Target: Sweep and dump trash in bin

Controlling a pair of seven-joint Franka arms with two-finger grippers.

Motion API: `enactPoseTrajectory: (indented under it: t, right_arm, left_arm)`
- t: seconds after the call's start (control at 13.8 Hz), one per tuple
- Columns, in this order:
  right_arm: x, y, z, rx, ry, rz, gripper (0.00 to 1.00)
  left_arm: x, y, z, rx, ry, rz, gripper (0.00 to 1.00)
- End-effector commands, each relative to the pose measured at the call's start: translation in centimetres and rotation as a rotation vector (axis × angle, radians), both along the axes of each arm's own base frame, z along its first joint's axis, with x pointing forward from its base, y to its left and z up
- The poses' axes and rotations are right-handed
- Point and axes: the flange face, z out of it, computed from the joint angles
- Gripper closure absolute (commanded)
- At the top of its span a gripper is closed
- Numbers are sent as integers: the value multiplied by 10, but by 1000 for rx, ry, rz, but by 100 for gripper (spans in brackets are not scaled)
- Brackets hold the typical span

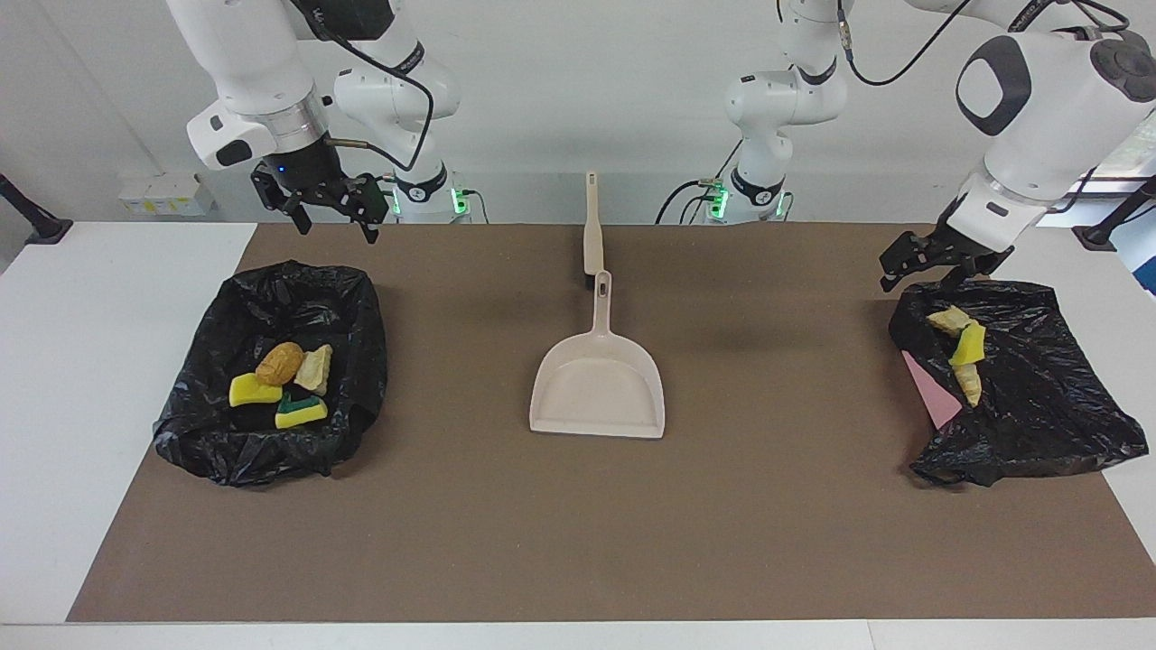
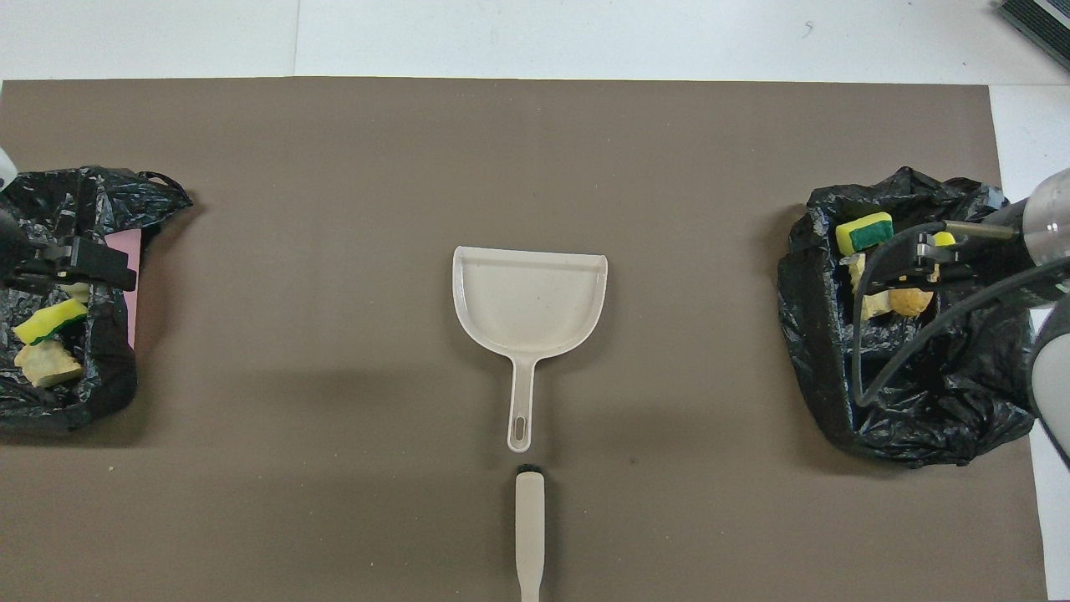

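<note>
Though bagged rather than loose on the mat (image 1: pixel 578 524), treat the trash as the thing to protect. Three scraps (image 1: pixel 963 348) just below the left gripper (image 1: pixel 921 269), in the mouth of the black bag (image 1: pixel 1039 406) at that arm's end. Four more (image 1: pixel 282 384) in the second bag (image 1: pixel 271 298), well below the right gripper (image 1: pixel 336 226).

Judge the sweeping done, or nearly so, and take the step in hand to be getting the left gripper away from its bag without undoing the dump. Fingers apart on both grippers, nothing between them.

Lift straight up first, then swing toward the base. No sideways drag across the bag's rim: crinkled film, likely to catch on spread fingertips and spill the scraps out by the pink sheet (image 1: pixel 930 388), at the bag's edge under the gripper. No closing on the way, to avoid pinching film.

Leave the right arm waiting over the rim of its own bag.

Mind the dustpan (image 1: pixel 598 393) and brush (image 1: pixel 591 226), end to end about midway between the two grippers and well apart from both. No need to pass over either.
</note>
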Motion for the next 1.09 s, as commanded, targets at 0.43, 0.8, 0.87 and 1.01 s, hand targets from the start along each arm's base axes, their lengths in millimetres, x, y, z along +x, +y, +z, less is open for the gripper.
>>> enactPoseTrajectory:
  t: [0.43, 0.8, 0.87, 1.01]
  right_arm:
    - [0, -6, 1, 4, 4, 24, 0]
    - [1, -7, 1, 4, 4, 23, 0]
    - [1, -7, 1, 4, 4, 24, 0]
    - [1, -8, 1, 4, 4, 25, 0]
  left_arm:
    - [-27, -6, 26, 39, 43, -31, 0]
    - [-31, -10, 41, 51, 55, -45, 0]
    - [-31, -10, 41, 51, 55, -45, 0]
    - [-31, -11, 43, 50, 44, -46, 0]
